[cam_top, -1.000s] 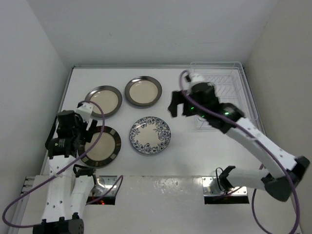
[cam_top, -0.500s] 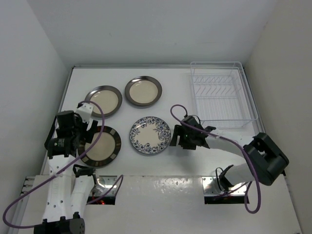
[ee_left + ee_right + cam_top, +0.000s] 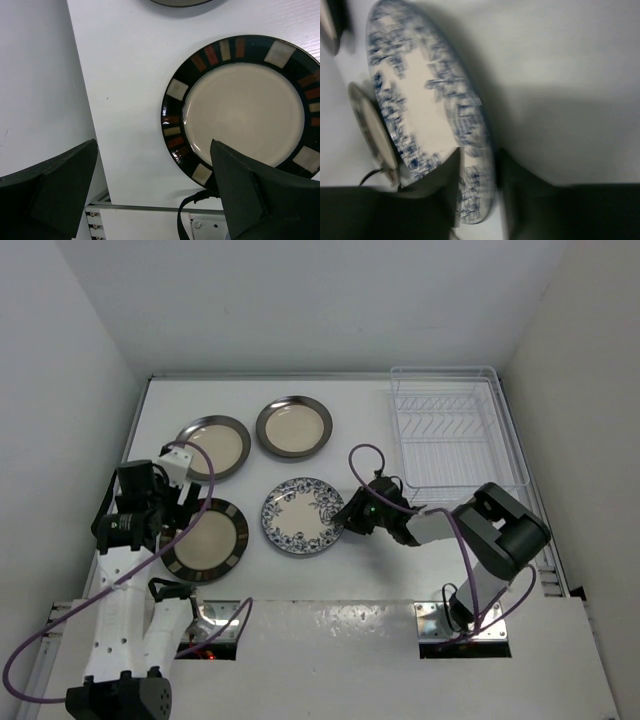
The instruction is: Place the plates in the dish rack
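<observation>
Four plates lie on the white table. Two cream plates with dark grey rims (image 3: 212,446) (image 3: 294,427) sit at the back left. The brown-banded plate (image 3: 205,539) (image 3: 245,107) lies under my left gripper (image 3: 166,503) (image 3: 154,150), which hangs open above its left edge and the table edge. The blue floral plate (image 3: 300,516) (image 3: 425,105) lies in the middle. My right gripper (image 3: 350,518) (image 3: 479,165) is low at its right rim, one finger over the rim and one outside it, shut on the rim. The white wire dish rack (image 3: 455,415) stands at the back right, empty.
White walls close in the table on the left, back and right. The table's near edge with the arm mounts (image 3: 215,620) runs along the bottom. The right arm's cable (image 3: 358,462) loops above the table between the floral plate and the rack.
My right arm swung from beside the rack down to the floral plate's right rim and its jaws closed from wide open onto it. The plate slid slightly left. The left arm barely moved.
</observation>
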Motion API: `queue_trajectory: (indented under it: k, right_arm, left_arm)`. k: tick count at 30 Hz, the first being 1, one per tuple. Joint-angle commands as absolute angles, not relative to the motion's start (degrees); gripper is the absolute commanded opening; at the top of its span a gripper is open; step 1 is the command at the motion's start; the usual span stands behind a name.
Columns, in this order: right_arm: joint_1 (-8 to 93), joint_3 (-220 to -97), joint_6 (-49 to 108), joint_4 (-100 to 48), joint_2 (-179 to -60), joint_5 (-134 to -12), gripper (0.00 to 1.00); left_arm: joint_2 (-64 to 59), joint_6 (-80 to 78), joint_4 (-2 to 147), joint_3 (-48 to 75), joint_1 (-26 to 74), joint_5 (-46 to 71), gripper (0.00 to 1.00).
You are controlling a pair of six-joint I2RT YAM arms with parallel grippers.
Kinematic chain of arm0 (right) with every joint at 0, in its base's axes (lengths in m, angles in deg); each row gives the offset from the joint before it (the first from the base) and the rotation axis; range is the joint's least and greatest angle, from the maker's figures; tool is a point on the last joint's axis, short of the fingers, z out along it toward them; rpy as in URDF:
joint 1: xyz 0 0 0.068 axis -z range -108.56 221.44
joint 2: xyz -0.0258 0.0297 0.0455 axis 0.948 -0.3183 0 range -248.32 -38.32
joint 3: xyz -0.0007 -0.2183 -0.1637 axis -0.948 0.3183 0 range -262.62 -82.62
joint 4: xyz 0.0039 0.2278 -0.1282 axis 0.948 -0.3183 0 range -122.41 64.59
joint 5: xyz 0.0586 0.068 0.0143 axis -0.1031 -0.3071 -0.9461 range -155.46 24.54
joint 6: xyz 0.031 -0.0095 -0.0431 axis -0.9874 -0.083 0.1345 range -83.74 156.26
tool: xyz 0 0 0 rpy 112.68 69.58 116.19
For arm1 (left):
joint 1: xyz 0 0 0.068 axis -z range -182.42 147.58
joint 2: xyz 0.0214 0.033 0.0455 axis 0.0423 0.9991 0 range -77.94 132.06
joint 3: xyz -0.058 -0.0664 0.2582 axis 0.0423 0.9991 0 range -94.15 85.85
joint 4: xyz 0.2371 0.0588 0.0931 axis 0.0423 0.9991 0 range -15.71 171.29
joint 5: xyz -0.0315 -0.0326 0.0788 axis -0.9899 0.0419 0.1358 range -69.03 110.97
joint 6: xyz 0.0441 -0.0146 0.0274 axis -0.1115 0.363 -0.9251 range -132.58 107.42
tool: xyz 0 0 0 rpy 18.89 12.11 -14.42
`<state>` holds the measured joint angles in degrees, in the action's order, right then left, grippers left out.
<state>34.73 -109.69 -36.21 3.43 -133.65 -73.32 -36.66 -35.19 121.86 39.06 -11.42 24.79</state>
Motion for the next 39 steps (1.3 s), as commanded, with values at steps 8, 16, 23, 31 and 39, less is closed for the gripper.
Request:
queue_trajectory:
  k: [8,16,23,31,39]
  right_arm:
    - [36.46,-114.76,-24.68,-4.29,-129.13,-74.42,0.0]
    - [40.23,-139.46,-2.95,-23.18,-115.58,-75.74,0.0]
    - [52.61,-163.82,4.0,-34.19,-120.49,-75.39,0.0]
    - [62.74,-186.24,18.74,-44.57,-128.58,-54.45,0.0]
    - [74.22,-180.98,34.59,-41.41,-127.88,-44.45,0.0]
  left_arm:
    - [-33.91,-36.48,120.79,33.73,-12.53,24.32,1.0]
    - [-27.67,-38.41,120.79,28.81,-12.53,23.7,1.0]
    - [-15.82,-40.44,118.77,19.59,-11.13,16.15,1.0]
    - [0.18,-41.58,118.76,8.25,-2.96,16.31,0.97]
    - [9.15,-39.65,118.76,3.5,5.13,17.99,0.97]
